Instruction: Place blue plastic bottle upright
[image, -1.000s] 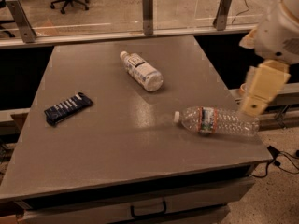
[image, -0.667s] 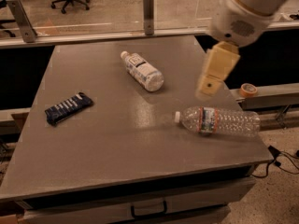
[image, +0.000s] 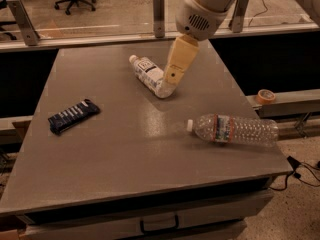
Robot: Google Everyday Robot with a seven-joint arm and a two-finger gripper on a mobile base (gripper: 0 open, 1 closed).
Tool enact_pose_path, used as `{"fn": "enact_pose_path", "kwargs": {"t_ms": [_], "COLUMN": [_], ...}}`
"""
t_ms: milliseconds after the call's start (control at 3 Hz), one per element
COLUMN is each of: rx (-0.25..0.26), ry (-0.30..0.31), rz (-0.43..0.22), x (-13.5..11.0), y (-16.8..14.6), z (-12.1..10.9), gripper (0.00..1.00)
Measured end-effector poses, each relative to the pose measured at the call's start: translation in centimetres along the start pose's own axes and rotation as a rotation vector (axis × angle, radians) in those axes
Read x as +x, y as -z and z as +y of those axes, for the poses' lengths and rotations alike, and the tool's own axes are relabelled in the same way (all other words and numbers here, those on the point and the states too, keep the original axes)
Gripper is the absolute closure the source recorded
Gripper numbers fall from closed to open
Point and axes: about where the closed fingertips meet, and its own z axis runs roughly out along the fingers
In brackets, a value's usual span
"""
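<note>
The blue plastic bottle [image: 148, 76], clear with a white cap and a white label in dark blue print, lies on its side at the back middle of the grey table [image: 115, 149], cap toward the back left. My gripper [image: 172, 82] hangs from the white arm and reaches down over the bottle's base end at its right, covering part of it. The bottle still rests on the table.
A longer ribbed clear bottle [image: 232, 129] with a red-orange band lies on its side near the table's right edge. A dark blue snack packet [image: 73, 116] lies at the left. A roll of tape [image: 265, 96] sits on a ledge to the right. A glass barrier stands behind the table.
My arm and gripper have swung left from beyond the table's right side to over the blue plastic bottle's base end. The bottles and packet have not moved.
</note>
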Motion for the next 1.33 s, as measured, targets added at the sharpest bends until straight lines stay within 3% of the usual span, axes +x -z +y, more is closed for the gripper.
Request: {"fn": "enact_pose_path", "kwargs": {"t_ms": [333,667,1333], "rx": [-0.006,-0.009,-0.031], "ry": [-0.045,-0.109,-0.314], "rz": [-0.043,-0.092,-0.097], "x": [-1.5,-4.1,-6.5], "y": [-2.1,-5.8,-13.7], "z": [-1.4,-4.4,-9.6], "gripper": [0.00,0.00,0.00]}}
